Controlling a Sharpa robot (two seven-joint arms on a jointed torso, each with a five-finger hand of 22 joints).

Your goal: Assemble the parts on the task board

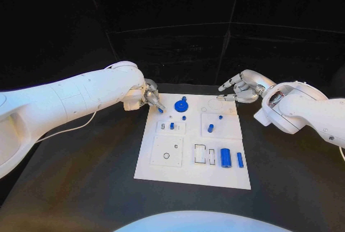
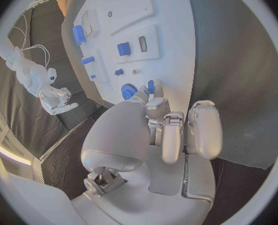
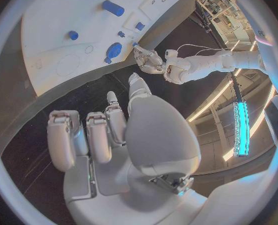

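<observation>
Left hand (image 1: 152, 99) pinches a small blue part (image 1: 160, 110); right hand (image 1: 241, 90) hovers empty-fingered over the black table (image 1: 86, 182).

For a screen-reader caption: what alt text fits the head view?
A white task board with small blue parts lies on a black table; the left hand reaches its far left corner, the right hand hovers beyond its far right corner.

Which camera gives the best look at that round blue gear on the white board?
The head view: the blue gear is seen from above, unobstructed. In the left wrist view fingers partly cover it; the right wrist view shows it small and slanted.
</observation>
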